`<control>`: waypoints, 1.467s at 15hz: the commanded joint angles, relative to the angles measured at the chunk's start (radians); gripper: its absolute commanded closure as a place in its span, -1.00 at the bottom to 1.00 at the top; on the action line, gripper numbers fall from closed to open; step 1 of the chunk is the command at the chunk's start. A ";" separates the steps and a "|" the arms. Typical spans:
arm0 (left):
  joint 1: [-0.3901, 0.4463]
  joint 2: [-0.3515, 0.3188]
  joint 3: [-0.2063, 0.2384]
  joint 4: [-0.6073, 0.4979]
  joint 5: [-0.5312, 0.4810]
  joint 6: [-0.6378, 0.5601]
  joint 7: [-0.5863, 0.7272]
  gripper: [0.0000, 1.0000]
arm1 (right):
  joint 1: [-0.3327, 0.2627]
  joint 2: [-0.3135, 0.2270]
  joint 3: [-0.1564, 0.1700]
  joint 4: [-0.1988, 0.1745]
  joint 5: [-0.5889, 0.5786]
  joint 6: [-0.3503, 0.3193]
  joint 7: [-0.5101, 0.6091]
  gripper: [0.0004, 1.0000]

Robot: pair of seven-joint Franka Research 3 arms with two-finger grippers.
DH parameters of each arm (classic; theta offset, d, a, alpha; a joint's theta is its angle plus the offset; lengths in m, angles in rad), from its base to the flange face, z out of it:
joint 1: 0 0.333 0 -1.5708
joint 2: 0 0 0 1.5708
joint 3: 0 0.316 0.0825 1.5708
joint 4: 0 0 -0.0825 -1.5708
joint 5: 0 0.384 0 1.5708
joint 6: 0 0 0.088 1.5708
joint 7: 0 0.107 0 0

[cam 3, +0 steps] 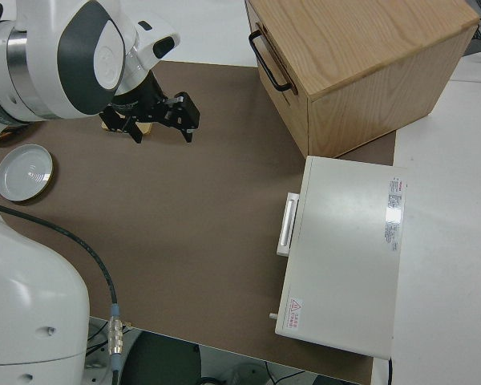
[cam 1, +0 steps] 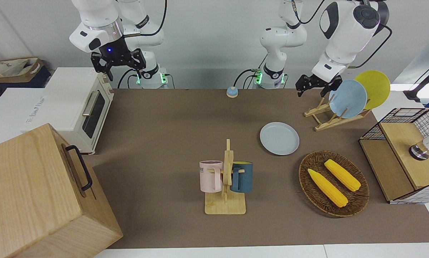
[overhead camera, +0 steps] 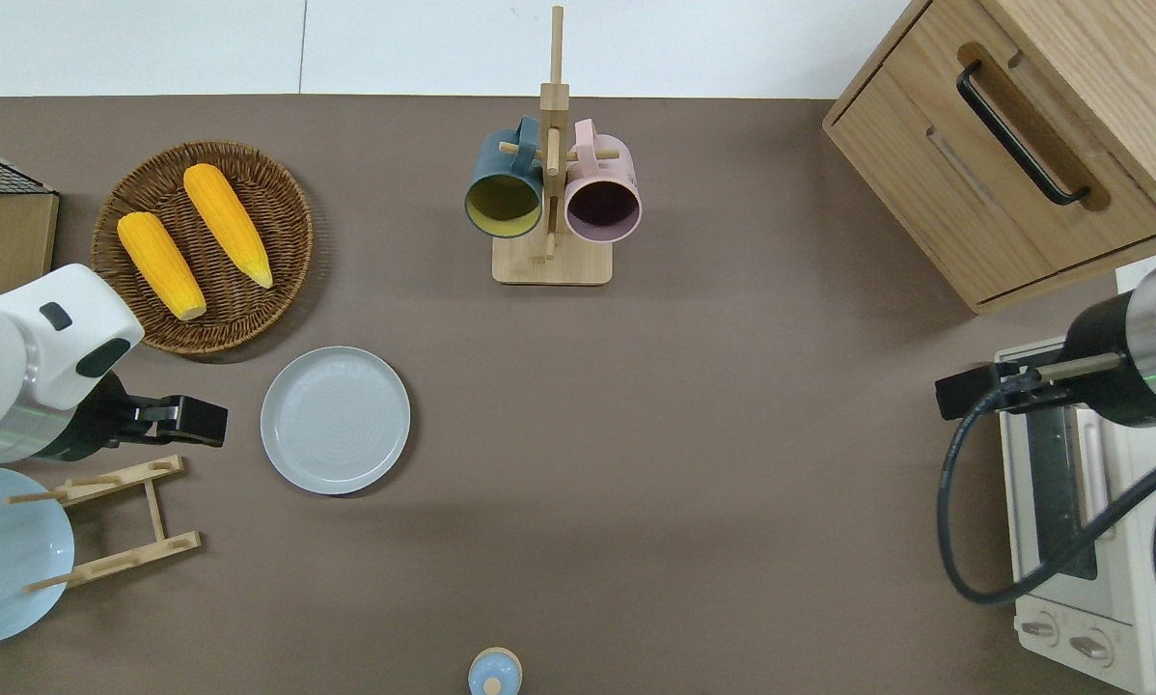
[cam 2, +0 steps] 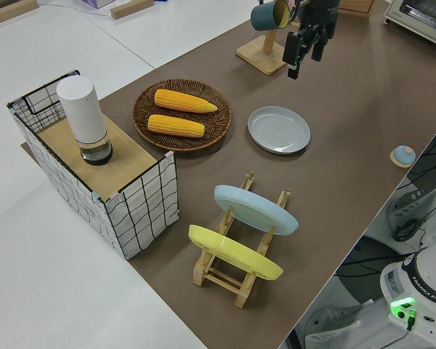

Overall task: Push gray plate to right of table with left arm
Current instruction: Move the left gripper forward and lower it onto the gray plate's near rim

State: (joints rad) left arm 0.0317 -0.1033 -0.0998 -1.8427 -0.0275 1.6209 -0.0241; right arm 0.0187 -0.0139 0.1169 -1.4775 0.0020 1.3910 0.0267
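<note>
The gray plate [cam 1: 279, 138] lies flat on the brown table [cam 1: 164, 143], nearer to the robots than the wicker basket; it also shows in the overhead view [overhead camera: 335, 420] and the left side view [cam 2: 279, 129]. My left gripper [cam 1: 312, 89] is open and empty, up in the air. In the overhead view it [overhead camera: 204, 423] is over the bare table between the wooden dish rack [overhead camera: 115, 521] and the gray plate, a short gap from the plate's rim, on its left arm's side. My right gripper [cam 1: 118, 68] is open and parked.
A wicker basket [overhead camera: 300, 227] holds two corn cobs. The dish rack holds a sky-blue plate [cam 1: 347, 98] and a yellow plate [cam 1: 375, 87]. A mug tree [overhead camera: 551, 203] stands mid-table. A wooden cabinet [overhead camera: 1022, 164], toaster oven [cam 1: 82, 107], wire basket [cam 1: 400, 118] and bell [cam 1: 231, 92] line the edges.
</note>
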 commanded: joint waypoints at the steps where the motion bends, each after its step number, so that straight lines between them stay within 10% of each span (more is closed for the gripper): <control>1: -0.006 0.002 -0.001 -0.072 -0.002 0.103 -0.065 -0.97 | -0.020 -0.003 0.014 0.008 0.010 -0.015 0.001 -0.97; 22: 0.019 0.059 0.000 -0.469 0.035 0.622 -0.086 -0.97 | -0.020 -0.003 0.014 0.008 0.010 -0.015 0.001 -0.97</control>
State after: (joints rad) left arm 0.0348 -0.0250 -0.0982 -2.2401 -0.0181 2.1678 -0.0897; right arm 0.0187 -0.0139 0.1169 -1.4775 0.0020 1.3910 0.0267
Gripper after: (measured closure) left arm 0.013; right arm 0.013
